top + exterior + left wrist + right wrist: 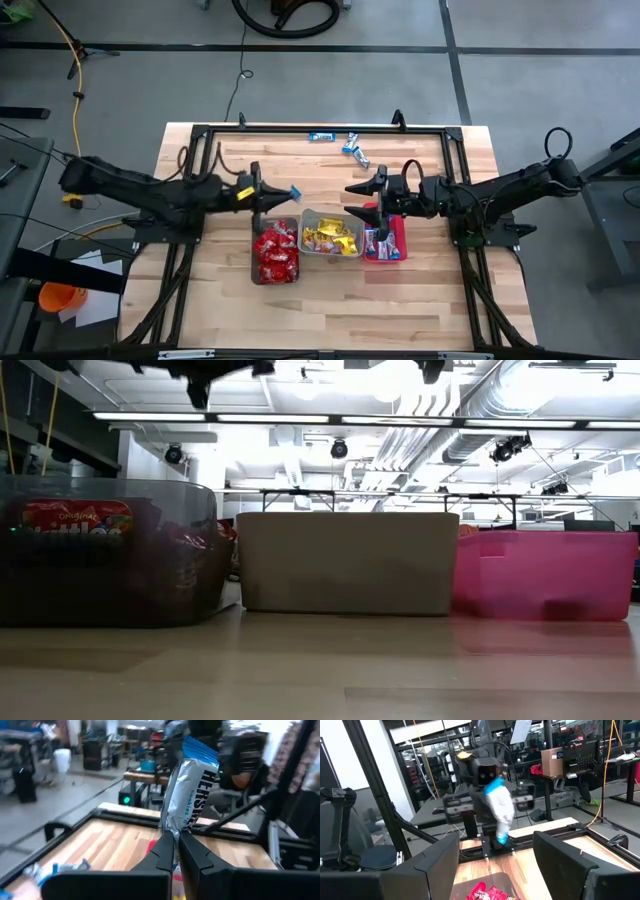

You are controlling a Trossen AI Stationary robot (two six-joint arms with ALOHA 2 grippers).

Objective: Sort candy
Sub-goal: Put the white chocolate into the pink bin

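My left gripper hovers over the table just beyond the far rim of the brown bin, shut on a slim blue-and-white bar. My right gripper is open and faces it from the right, above the pink bin's far end; it touches nothing. The right wrist view shows the held bar straight ahead between that arm's own spread fingers. Red packets fill the brown bin, yellow packets lie in the grey bin, and blue-and-white bars lie in the pink bin. My left gripper pinches the bar by its silver lower part between the two fingertips. The fingers run level, pointing toward the table's right, with the bar roughly upright across them. The bar sticks up above the fingertips with its upper blue end free, lifted clear of the table.
Loose blue-and-white bars lie by the table's far edge, inside the black frame. The low view shows the brown, grey and pink bins side by side. Bare wood lies in front of the bins.
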